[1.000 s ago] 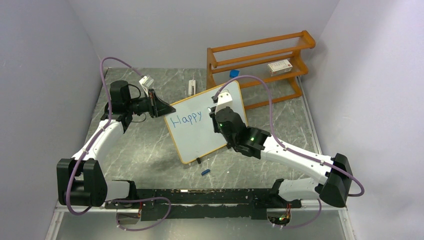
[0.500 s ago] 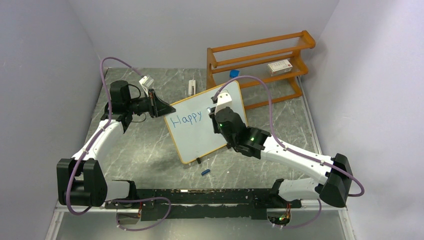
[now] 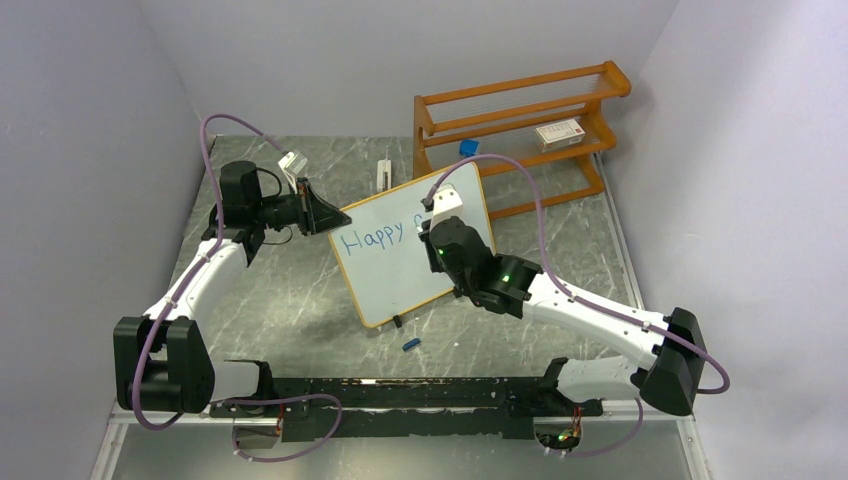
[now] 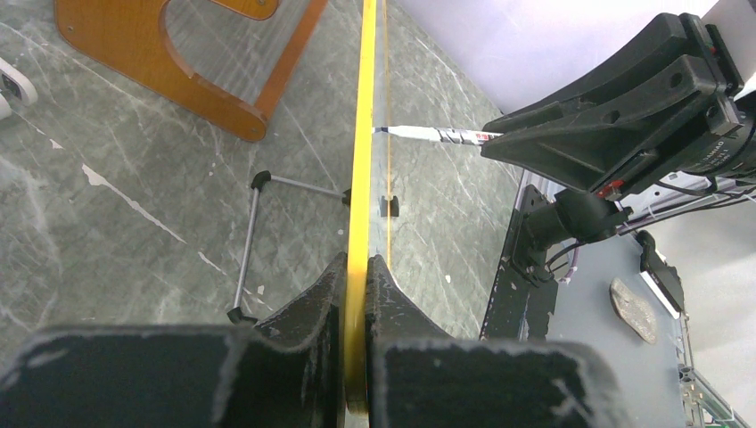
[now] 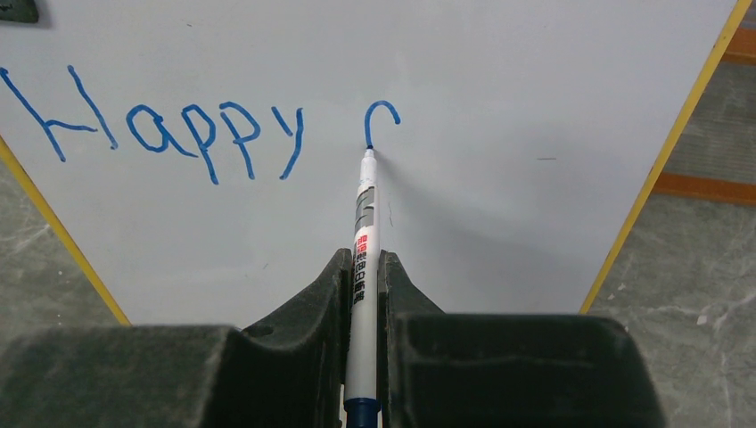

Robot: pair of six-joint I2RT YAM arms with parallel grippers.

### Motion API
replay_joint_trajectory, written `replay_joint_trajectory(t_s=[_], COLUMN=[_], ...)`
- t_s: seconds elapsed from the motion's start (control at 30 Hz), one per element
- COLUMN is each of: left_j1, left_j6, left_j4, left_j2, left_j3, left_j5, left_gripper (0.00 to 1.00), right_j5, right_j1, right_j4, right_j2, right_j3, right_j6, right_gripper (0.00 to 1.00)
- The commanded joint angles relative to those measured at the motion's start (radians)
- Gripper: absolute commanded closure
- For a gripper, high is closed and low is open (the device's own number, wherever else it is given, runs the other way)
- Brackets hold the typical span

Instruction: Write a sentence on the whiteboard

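Observation:
The whiteboard (image 3: 395, 275) stands tilted at the table's middle, and my left gripper (image 3: 335, 215) is shut on its left edge. In the left wrist view its yellow frame edge (image 4: 361, 160) runs between the left gripper's (image 4: 358, 260) fingers. The sentence (image 5: 178, 134) reads "Happy" in blue, followed by a short hooked stroke (image 5: 382, 114). My right gripper (image 5: 361, 254) is shut on a white marker (image 5: 361, 223) whose tip touches the board at the stroke's lower end. From above, the right gripper (image 3: 432, 228) sits over the board's right half.
An orange wooden rack (image 3: 520, 120) stands behind the board, with a white box (image 3: 559, 133) on its shelf. A blue cap (image 3: 410, 344) lies in front of the board. A small white object (image 3: 385, 172) lies at the back. The board's wire stand (image 4: 250, 241) rests behind it.
The right gripper has shifted slightly left and down with the marker, leaving a new hooked blue stroke after "Happy". The left arm has not moved.

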Motion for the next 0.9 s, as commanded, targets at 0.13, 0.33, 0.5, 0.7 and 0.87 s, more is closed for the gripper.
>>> replay_joint_trajectory(t_s=[0.13, 0.33, 0.5, 0.7, 0.87], left_j1=[-0.026, -0.027, -0.026, -0.026, -0.026], left_j6=[0.048, 0.044, 0.046, 0.044, 0.048], left_j4=[-0.051, -0.048, -0.049, -0.046, -0.051], left_j2=[0.021, 0.022, 0.021, 0.020, 0.021], left_j3=[-0.001, -0.001, -0.001, -0.003, -0.001], left_j5=[-0.004, -0.002, -0.003, -0.001, -0.004], left_gripper=[0.95, 0.95, 0.95, 0.95, 0.95], right_j5=[0.058, 0.088, 0.080, 0.085, 0.089], right_j1=[-0.008, -0.009, -0.009, -0.010, -0.011], right_j4=[-0.033, 0.003, 0.052, 0.106, 0.136], right_j2=[-0.010, -0.027, -0.034, -0.040, -0.043], right_j3=[-0.019, -0.029, -0.032, -0.027, -0.021], right_j6=[0.009, 0.011, 0.000, -0.022, -0.040], right_gripper=[1.00, 1.00, 1.00, 1.00, 1.00])
